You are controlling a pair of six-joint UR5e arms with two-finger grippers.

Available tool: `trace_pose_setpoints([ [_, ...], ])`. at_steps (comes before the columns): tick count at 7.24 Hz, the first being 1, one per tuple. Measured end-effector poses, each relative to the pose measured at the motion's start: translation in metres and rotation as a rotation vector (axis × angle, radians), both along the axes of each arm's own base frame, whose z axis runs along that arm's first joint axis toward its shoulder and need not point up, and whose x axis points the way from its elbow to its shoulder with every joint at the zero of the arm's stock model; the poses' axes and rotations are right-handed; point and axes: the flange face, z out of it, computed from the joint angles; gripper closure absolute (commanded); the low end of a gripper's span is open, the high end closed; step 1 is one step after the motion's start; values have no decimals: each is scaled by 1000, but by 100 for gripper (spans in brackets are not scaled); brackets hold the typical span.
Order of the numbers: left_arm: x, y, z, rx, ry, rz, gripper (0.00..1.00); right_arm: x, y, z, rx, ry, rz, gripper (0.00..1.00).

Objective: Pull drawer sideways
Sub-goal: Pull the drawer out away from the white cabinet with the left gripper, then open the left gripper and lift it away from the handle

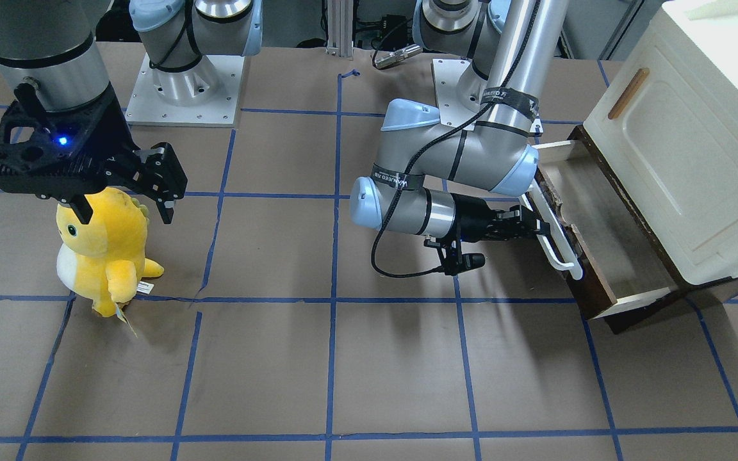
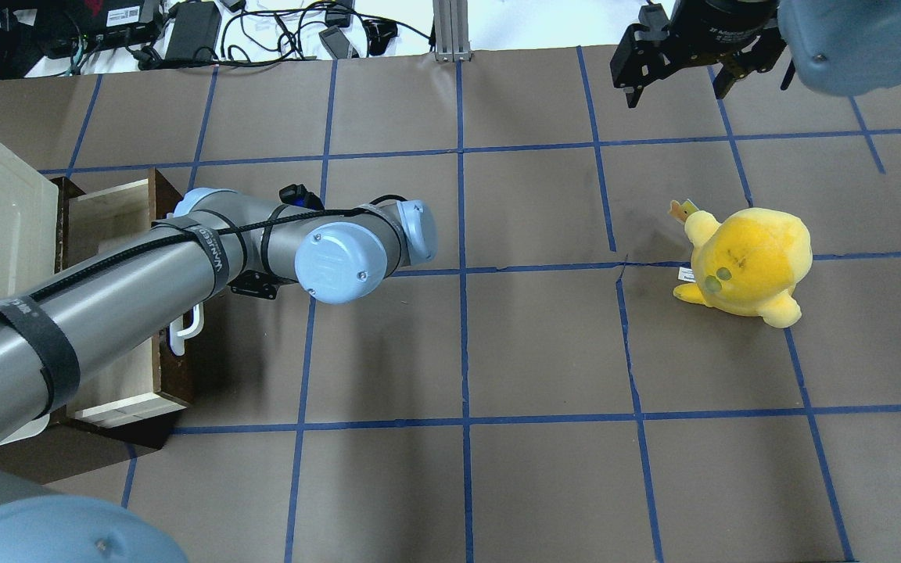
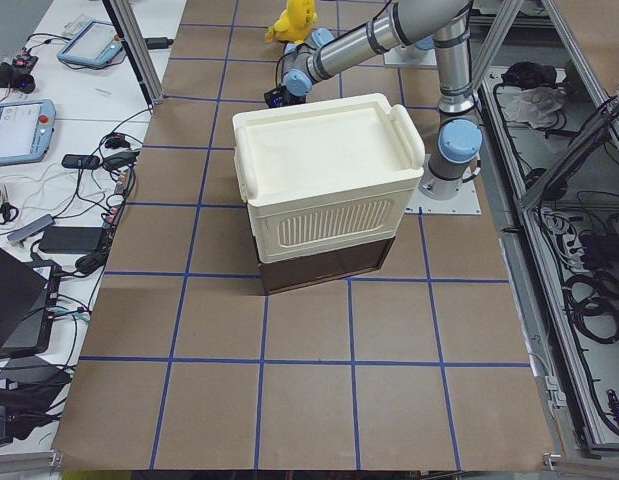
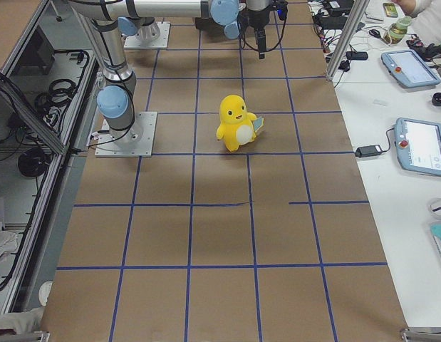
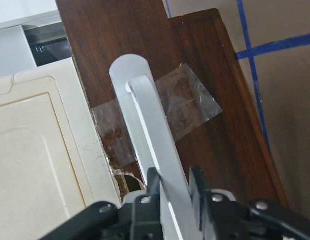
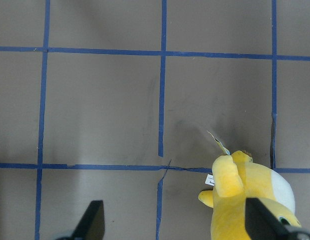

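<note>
The drawer (image 1: pixel 606 243) has a dark brown wooden front, a long white bar handle (image 1: pixel 555 234) and pale cream insides. It stands pulled out from under the cream cabinet (image 1: pixel 683 134); it also shows in the overhead view (image 2: pixel 118 219). My left gripper (image 1: pixel 539 229) is opening around the white handle. The wrist view shows its fingers (image 5: pixel 197 182) loosening on either side of the bar (image 5: pixel 155 135). My right gripper (image 1: pixel 125 205) is open and empty, hovering above a yellow plush toy (image 1: pixel 105 246).
The cream cabinet has a door with a small wooden handle (image 1: pixel 628 93). The yellow plush (image 2: pixel 744 264) stands on the brown paper-covered table marked with blue tape lines. Both arm bases (image 1: pixel 183 83) sit at the table's robot side. Cables and devices lie beyond the far edge (image 2: pixel 184 23).
</note>
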Motion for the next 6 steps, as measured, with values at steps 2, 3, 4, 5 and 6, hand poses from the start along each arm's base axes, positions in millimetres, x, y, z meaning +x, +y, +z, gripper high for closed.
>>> trace_pose_setpoints([
  [2,1,-5,14,-23,14,5,0,0,0,0,0,0,0,0],
  [3,-2,-12,29,-59,43,22,0,0,0,0,0,0,0,0],
  [4,-8,-21,54,-93,120,69,0,0,0,0,0,0,0,0],
  [5,-14,-26,83,-107,233,129,0,0,0,0,0,0,0,0],
  [6,-21,-26,117,-130,362,183,0,0,0,0,0,0,0,0],
])
